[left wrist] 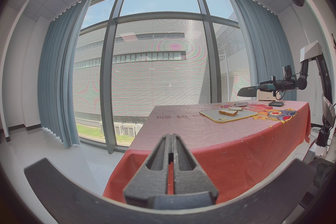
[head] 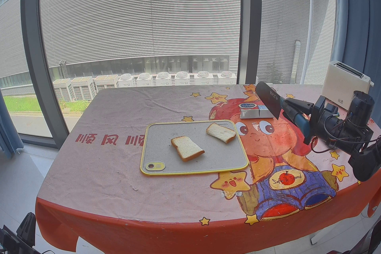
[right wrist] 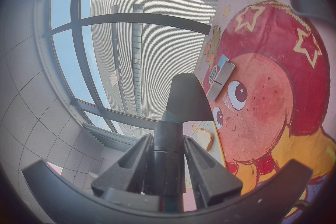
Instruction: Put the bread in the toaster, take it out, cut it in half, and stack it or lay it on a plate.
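Two half slices of bread, one (head: 187, 147) nearer and one (head: 221, 132) farther right, lie apart on the grey, yellow-rimmed cutting board (head: 158, 139). My right gripper (head: 306, 124) is shut on the handle of a black knife (head: 268, 100), held in the air to the right of the board with the blade pointing toward the window. The right wrist view has the gripper (right wrist: 168, 139) around the knife handle, the blade (right wrist: 185, 98) ahead and one bread piece (right wrist: 204, 139) beyond. The white toaster (head: 344, 84) stands at the table's far right. My left gripper (left wrist: 171, 137) is shut and empty, low beside the table's left end.
A small grey and blue box (head: 255, 111) lies on the tablecloth under the knife blade, between board and toaster. The window wall runs close behind the table. The cloth left of and in front of the board is bare.
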